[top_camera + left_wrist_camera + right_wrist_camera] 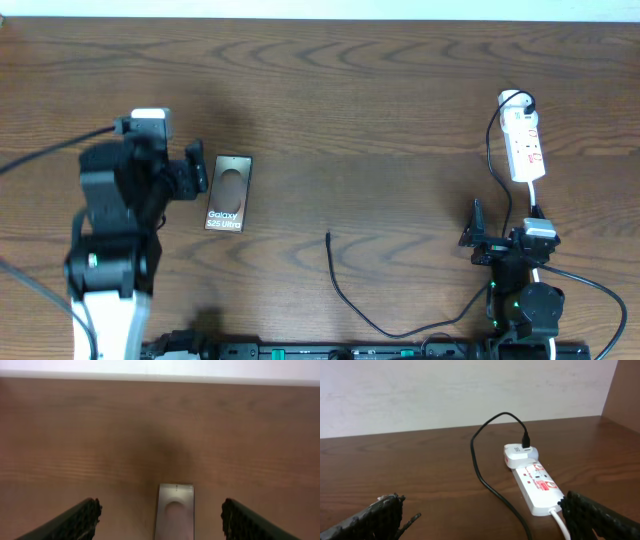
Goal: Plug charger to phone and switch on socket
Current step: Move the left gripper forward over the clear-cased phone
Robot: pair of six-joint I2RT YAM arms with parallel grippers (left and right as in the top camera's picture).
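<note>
The phone lies flat on the table, left of centre, screen up. My left gripper is open and empty just left of it. In the left wrist view the phone lies between and below the open fingers. The charger's plug tip lies loose on the table at centre, apart from the phone. Its black cable runs to a white adapter at the far end of the socket. My right gripper is open and empty, just in front of the socket.
The socket's white lead runs back toward my right arm. The charger cable loops along the front edge between the arms. A pale wall stands behind the table's far edge.
</note>
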